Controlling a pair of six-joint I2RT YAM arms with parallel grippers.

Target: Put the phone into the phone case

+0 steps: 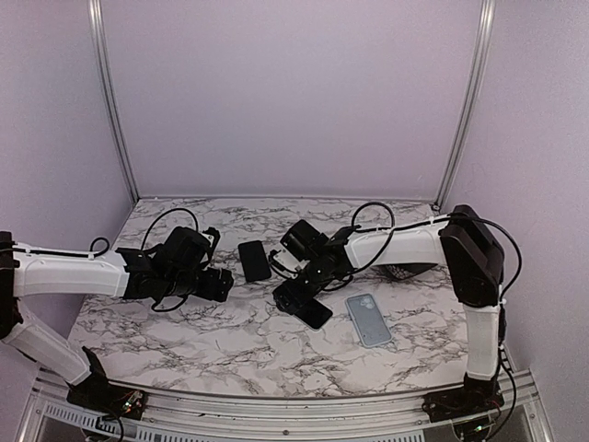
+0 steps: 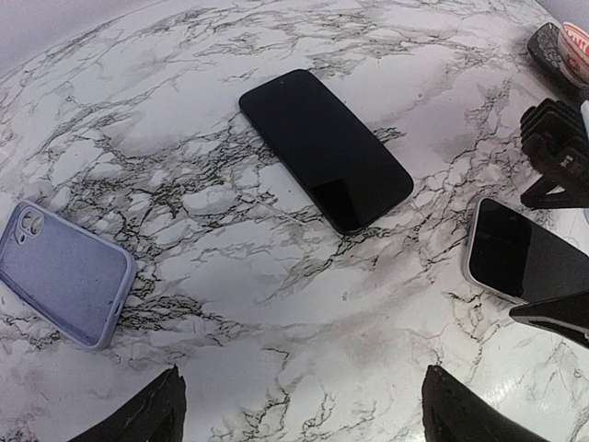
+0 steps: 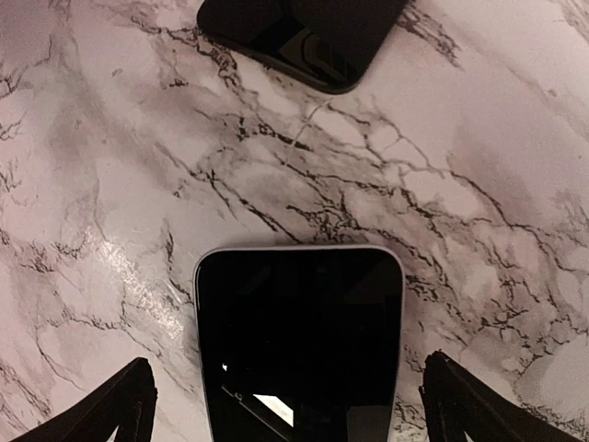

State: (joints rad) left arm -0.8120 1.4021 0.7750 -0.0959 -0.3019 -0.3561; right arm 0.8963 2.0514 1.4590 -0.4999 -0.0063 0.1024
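While arms are hovering: both pincers are hanging low over marble table [image 1: 230, 359], L arm reaching in from left, R arm bending in from right.
Surroundings: black phone [image 1: 255, 261] is lying flat, screen up, betw. the two pincers; cables [image 1: 373, 210] are looping over the arms.
In the way: R gripper [image 3: 285, 378] is sitting right above silver-rimmed phone [image 3: 299, 341], hiding most of it in top view.
Phone pos.: lying flat, screen up, near table centre; close to black phone, not touching.
Phone axis: long axis is running diagonally in top view, far-left to near-right; near-right end is pointing toward phone case [image 1: 368, 319].
Case: lavender, lying flat just right of phone, apart from it; long axis approx. near-far; camera cutout at one corner.
R pincer: fingers [image 3: 115, 405] are standing wide, one each side of phone w/ bare marble showing betw.; gripping nothing.
L pincer: L gripper [image 1: 219, 279] is standing wide too, holding nothing.
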